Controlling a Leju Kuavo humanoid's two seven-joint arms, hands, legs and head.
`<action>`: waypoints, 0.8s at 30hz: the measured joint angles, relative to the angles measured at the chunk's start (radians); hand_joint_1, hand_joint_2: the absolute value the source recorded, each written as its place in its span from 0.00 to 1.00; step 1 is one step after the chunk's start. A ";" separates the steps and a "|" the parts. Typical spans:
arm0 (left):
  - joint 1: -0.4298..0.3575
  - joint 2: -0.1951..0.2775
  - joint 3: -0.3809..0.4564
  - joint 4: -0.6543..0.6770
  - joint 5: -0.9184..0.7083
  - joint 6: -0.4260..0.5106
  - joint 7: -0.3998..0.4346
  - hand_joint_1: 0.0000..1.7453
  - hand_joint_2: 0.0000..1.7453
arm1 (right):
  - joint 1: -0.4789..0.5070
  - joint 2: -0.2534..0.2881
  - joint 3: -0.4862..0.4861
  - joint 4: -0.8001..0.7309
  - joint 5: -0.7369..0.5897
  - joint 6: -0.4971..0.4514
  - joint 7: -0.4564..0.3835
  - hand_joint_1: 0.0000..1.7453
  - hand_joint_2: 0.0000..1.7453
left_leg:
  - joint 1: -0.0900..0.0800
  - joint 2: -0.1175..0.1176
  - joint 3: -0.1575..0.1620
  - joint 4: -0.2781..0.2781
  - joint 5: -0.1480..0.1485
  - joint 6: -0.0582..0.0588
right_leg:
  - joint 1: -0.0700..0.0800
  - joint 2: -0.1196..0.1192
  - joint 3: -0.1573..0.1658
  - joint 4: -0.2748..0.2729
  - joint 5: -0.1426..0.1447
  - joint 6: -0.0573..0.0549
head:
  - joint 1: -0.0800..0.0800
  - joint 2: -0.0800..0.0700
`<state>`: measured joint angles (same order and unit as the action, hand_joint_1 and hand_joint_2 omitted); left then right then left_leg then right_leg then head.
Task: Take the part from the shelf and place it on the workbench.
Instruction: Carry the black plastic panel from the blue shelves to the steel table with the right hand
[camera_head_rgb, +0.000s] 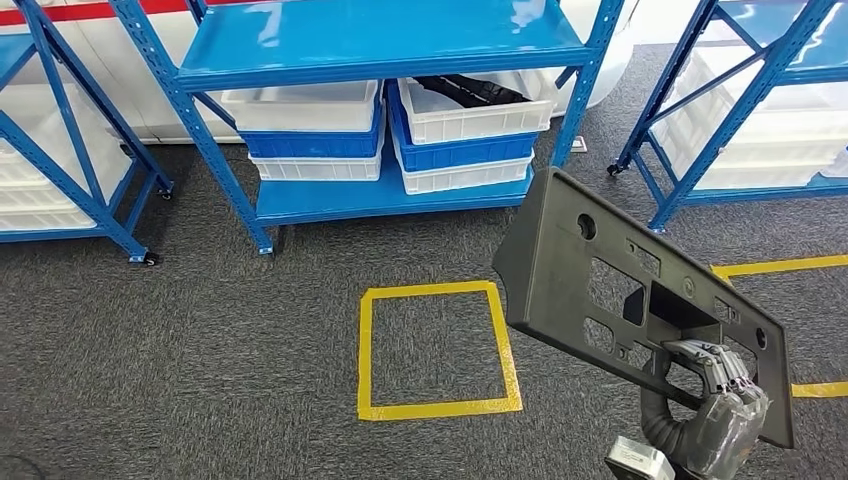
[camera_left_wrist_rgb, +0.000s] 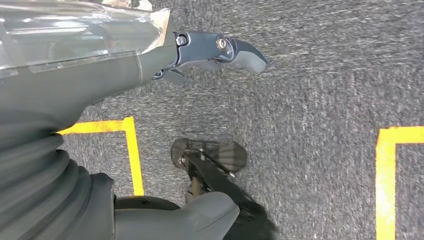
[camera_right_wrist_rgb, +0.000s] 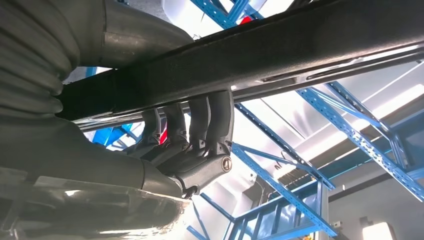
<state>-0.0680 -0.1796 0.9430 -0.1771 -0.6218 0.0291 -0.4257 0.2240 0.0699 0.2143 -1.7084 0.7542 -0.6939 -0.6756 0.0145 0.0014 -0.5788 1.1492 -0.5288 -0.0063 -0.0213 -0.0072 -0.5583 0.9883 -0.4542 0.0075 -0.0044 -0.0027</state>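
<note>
The part (camera_head_rgb: 600, 270) is a dark grey plastic panel with several cut-outs, tilted in the air at the lower right of the head view. My right hand (camera_head_rgb: 725, 410) grips it by its lower end, fingers hooked through an opening. In the right wrist view the fingers (camera_right_wrist_rgb: 195, 125) wrap over the part's dark edge (camera_right_wrist_rgb: 280, 55). My left hand (camera_left_wrist_rgb: 75, 100) hangs over the carpet and holds nothing, its fingers apart.
A blue shelf (camera_head_rgb: 380, 195) stands ahead with stacked white and blue bins; one white bin (camera_head_rgb: 470, 100) holds dark parts. More blue shelves (camera_head_rgb: 740, 130) stand at both sides. A yellow tape square (camera_head_rgb: 437, 350) marks the grey carpet.
</note>
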 joint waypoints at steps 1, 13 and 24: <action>-0.001 0.000 0.001 0.000 0.000 0.000 0.000 0.00 1.00 | 0.000 0.001 -0.001 0.000 0.000 0.000 0.000 1.00 1.00 | -0.001 -0.001 0.048 -0.071 0.009 0.005 | 0.001 0.000 -0.008 0.005 0.004 0.005 | 0.000 0.000; -0.003 -0.002 0.006 0.000 0.008 0.003 -0.003 0.00 1.00 | 0.003 0.008 -0.006 0.005 0.008 0.000 -0.002 1.00 1.00 | -0.009 0.011 0.001 -0.170 0.093 0.061 | 0.002 0.003 -0.085 0.279 -0.136 0.044 | 0.004 0.000; 0.001 -0.002 0.011 0.000 0.011 0.010 -0.006 0.00 1.00 | -0.006 0.010 -0.008 0.013 0.003 0.000 -0.004 1.00 1.00 | -0.004 0.002 -0.081 -0.055 0.041 0.006 | -0.003 0.001 0.090 -0.024 -0.057 -0.004 | -0.003 0.000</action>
<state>-0.0671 -0.1813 0.9539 -0.1768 -0.6104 0.0387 -0.4313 0.2179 0.0800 0.2066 -1.6956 0.7568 -0.6939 -0.6797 0.0102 0.0029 -0.6602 1.0942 -0.4875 0.0000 -0.0245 -0.0063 -0.4680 0.9639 -0.5117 0.0031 -0.0072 -0.0027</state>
